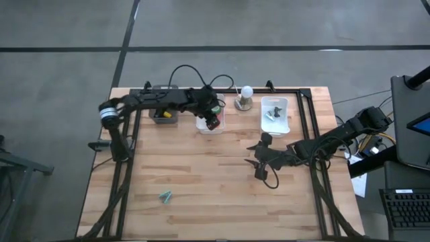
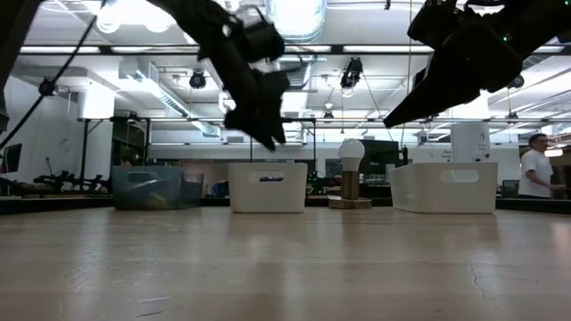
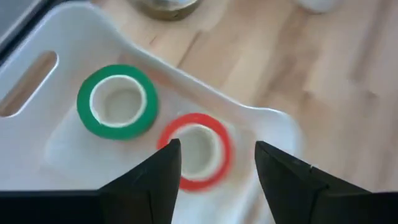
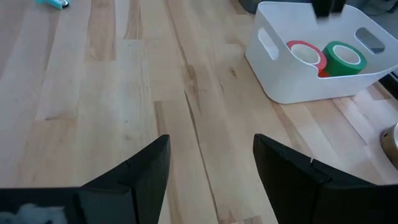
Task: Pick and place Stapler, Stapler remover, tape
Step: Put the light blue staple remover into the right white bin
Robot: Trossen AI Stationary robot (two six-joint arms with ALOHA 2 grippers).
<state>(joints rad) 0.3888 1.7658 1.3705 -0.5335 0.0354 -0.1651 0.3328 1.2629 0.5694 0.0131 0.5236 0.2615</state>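
A green tape roll (image 3: 84,102) and a red tape roll (image 3: 214,124) lie flat on the floor of the middle white bin (image 3: 261,115). My left gripper (image 3: 217,149) hangs open just above the red roll, one finger to either side of it, touching nothing. The high view has this gripper (image 1: 213,119) over the bin (image 1: 201,128). My right gripper (image 1: 259,156) hovers open above bare table right of centre. From there it sees the bin (image 4: 292,81) with the red roll (image 4: 298,45) and green roll (image 4: 345,59). No stapler shows.
A dark grey bin (image 1: 163,115) stands left of the middle bin. A bulb on a wooden base (image 1: 245,97) and a second white bin (image 1: 275,113) holding small items stand to its right. A small teal object (image 1: 165,195) lies near the table's near-left part. A person (image 2: 538,169) stands far behind.
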